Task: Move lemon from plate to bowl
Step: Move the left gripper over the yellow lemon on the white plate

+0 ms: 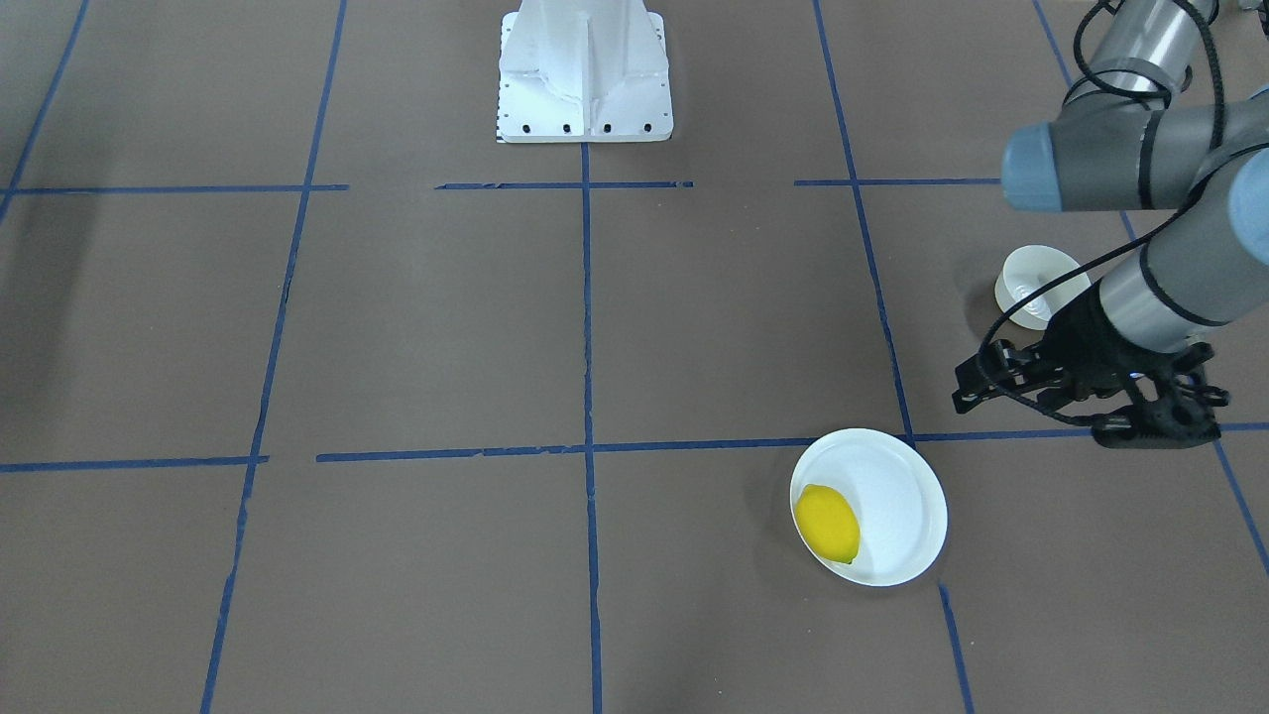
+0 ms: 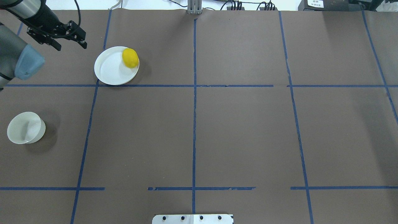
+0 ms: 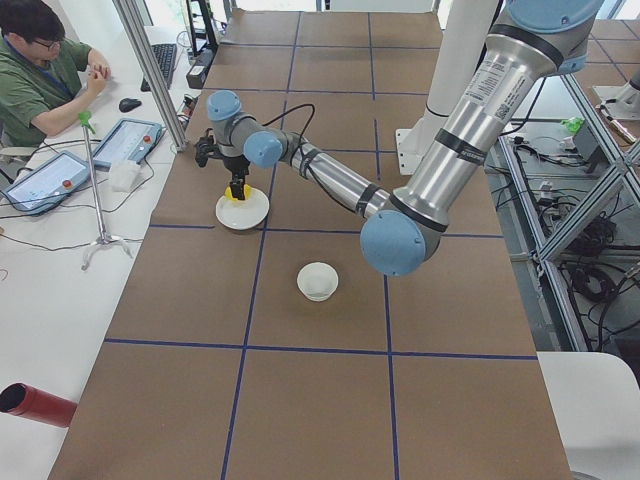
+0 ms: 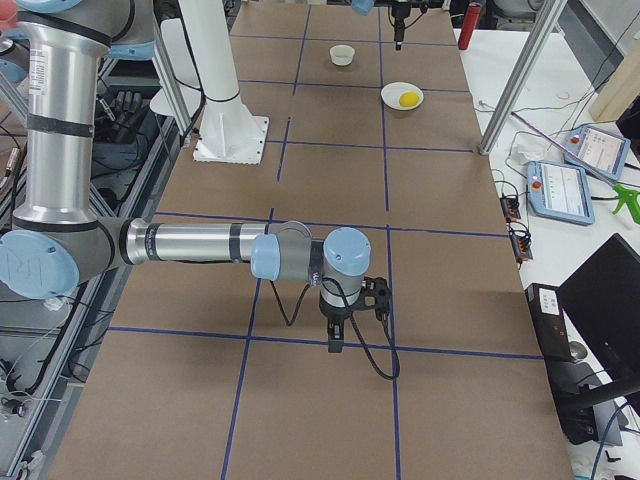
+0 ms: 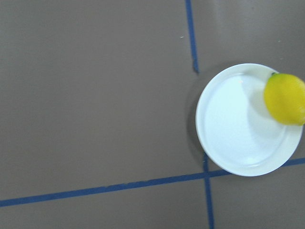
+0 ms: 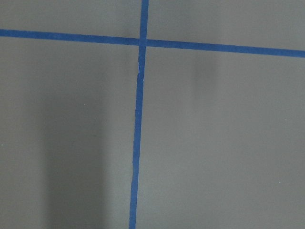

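One lemon (image 2: pixel 130 58) lies at the plate (image 2: pixel 108 70) edge, on the side away from the left claw (image 2: pixel 71 46), which hangs spread and empty just beside the plate. We'd centre over the fruit, drop low and pinch its short axis w/o nudging the rim. The bowl (image 2: pixel 25 128) is well apart on the table (image 2: pixel 242 130). Right claw (image 4: pixel 338 340): empty; whether open or closed, can't tell.

The lemon (image 2: pixel 130 58) was bright yellow with a tiny greenish tip. The plate (image 2: pixel 108 70) and bowl (image 2: pixel 25 127) were plain white. The table (image 2: pixel 242 130) was matte brown, crossed by a grid of blue tape (image 2: pixel 194 124), broken in places. The left gripper (image 2: pixel 72 43) was black; its arm (image 2: pixel 9 49) was grey with a pale blue cap (image 2: pixel 28 64). The base (image 1: pixel 585 79) was white, with 4 dark holes along its edge.
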Motion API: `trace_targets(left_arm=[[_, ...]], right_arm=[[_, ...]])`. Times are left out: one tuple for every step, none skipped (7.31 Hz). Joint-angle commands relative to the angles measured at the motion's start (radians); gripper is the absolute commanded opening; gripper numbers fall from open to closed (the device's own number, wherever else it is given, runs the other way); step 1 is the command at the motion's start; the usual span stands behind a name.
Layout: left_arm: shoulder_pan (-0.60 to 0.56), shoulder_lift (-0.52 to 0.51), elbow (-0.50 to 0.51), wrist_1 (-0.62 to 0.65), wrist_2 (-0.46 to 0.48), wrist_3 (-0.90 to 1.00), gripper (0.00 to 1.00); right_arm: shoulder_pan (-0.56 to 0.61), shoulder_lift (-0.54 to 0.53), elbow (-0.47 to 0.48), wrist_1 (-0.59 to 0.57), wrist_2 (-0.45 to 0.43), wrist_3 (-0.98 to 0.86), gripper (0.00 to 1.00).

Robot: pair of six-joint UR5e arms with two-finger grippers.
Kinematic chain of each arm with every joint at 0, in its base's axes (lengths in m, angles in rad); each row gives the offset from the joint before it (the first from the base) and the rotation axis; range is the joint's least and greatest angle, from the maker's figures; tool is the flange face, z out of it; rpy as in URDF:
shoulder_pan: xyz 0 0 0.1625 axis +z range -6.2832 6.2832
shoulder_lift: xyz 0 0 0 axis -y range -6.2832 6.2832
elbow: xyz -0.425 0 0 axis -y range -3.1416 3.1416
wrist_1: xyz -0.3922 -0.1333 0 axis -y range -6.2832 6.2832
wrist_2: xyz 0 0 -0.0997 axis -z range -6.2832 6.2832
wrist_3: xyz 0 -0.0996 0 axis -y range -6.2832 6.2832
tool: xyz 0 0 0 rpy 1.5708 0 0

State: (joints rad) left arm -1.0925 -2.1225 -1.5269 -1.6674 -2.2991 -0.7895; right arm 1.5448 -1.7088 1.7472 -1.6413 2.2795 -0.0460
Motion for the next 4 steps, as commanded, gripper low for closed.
trace_targets(left_arm=[[0.069, -0.123, 0.127, -0.017, 0.078, -0.23, 1.0], [0.097, -0.137, 0.187, -0.093, 0.079, -0.343, 1.0], [0.126, -0.161, 0.267, -0.186, 0.086, -0.461, 1.0], [0.132, -0.201, 0.324, -0.211, 0.16, -0.473, 1.0]], right_arm=[[0.0, 0.0, 0.0, 0.0, 0.0, 0.0, 1.0], [0.0, 0.0, 0.0, 0.0, 0.0, 0.0, 1.0], [0.0, 0.0, 0.0, 0.0, 0.0, 0.0, 1.0], [0.0, 0.0, 0.0, 0.0, 0.0, 0.0, 1.0]])
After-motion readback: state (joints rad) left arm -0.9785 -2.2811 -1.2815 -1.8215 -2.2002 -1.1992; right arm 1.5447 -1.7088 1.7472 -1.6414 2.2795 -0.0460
